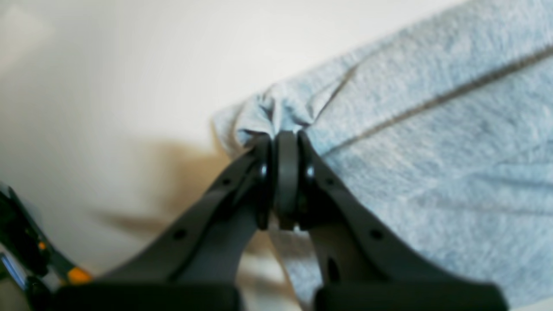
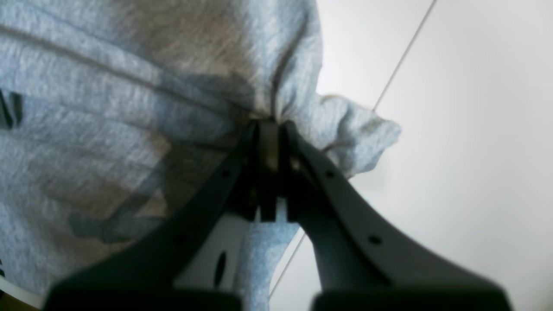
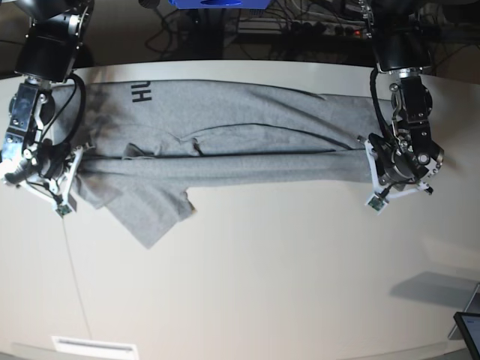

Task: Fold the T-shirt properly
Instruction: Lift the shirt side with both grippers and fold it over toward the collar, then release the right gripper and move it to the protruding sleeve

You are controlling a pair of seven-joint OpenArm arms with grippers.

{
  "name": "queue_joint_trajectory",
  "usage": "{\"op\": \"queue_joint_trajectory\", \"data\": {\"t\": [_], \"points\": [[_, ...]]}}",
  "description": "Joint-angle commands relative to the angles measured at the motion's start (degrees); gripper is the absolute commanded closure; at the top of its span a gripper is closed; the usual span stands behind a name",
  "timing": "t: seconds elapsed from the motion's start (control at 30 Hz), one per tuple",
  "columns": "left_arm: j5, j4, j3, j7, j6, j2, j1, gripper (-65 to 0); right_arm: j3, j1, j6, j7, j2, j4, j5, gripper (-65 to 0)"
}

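Observation:
The heather-grey T-shirt (image 3: 240, 139) lies stretched in a long band across the far half of the white table, black letters (image 3: 141, 91) showing at its far left. A sleeve flap (image 3: 146, 210) spreads toward the table's middle. At the right end of the band, my left gripper (image 3: 370, 159) is shut on a bunched edge of the cloth (image 1: 276, 108), its fingertips (image 1: 285, 138) pressed together. My right gripper (image 3: 77, 161) is at the left end, shut on a gathered fold (image 2: 345, 129) of the T-shirt (image 2: 108, 108), where its fingertips (image 2: 270, 125) meet.
A thin seam (image 3: 75, 277) runs down the table (image 3: 285, 277) at the left. Cables and a blue object (image 3: 217, 4) sit beyond the far edge. A screen corner (image 3: 469, 330) shows at the bottom right, and a white label (image 3: 82, 346) near the front edge.

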Motion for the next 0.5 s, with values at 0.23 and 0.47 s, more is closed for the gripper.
{"op": "queue_joint_trajectory", "data": {"t": [0.23,0.47], "points": [[1.12,2.68,2.80,-0.11,0.47,-2.29,-0.13,0.0,0.66,1.08,-0.27,-1.14,0.94,1.11,-0.94,-14.4],[1.12,2.77,3.24,-0.11,0.47,-3.52,-0.13,-1.2,0.66,1.08,-0.27,-1.14,0.94,1.20,-0.94,-20.2]]}}
